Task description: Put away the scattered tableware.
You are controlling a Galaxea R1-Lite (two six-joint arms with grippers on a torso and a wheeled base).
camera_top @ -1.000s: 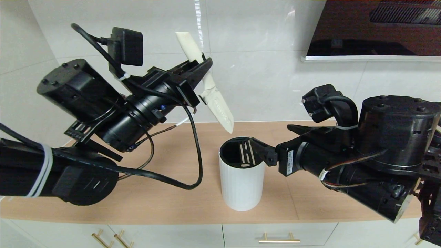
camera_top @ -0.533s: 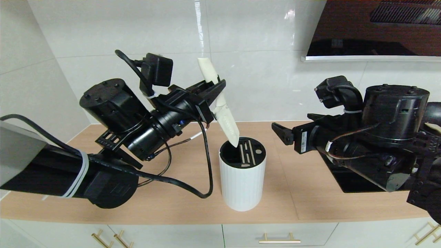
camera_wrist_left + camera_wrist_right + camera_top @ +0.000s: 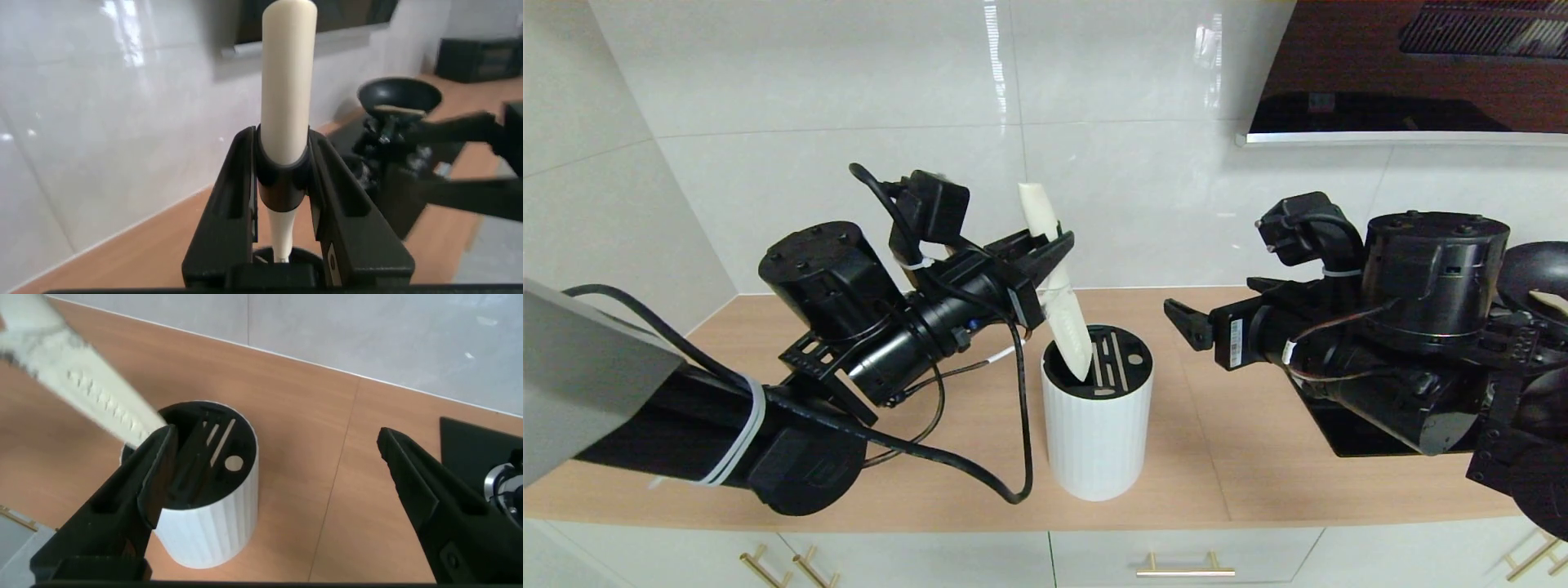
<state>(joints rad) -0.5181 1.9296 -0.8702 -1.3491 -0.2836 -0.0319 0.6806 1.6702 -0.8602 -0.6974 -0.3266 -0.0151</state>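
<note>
Ivory knife (image 3: pixel 1068 327) held point-down over a white cylindrical holder (image 3: pixel 1094 441). The knife is pale apart from a dark band where it is gripped, with a smooth rounded handle and a broad matte blade tapering to a point. It leans slightly, handle uppermost. Its tip sits inside the large open compartment of the holder's black top insert, beside the narrow slots. Whether the tip touches the insert cannot be told.

The left gripper (image 3: pixel 1058 249) is clamped on the knife where handle meets blade. The right gripper (image 3: pixel 274 449) hangs beside the holder on its right, apart from it, with its jaws spread wide and nothing between them.

The holder has a vertically ribbed wall and stands on a light wood-grain countertop (image 3: pixel 1241 457). Behind is a glossy white tiled wall (image 3: pixel 1143 204), with a dark range hood (image 3: pixel 1421 73) above a black cooktop (image 3: pixel 1339 433) that carries a frying pan (image 3: pixel 400 94). Below are white cabinet fronts with brass bar handles (image 3: pixel 1184 569).
</note>
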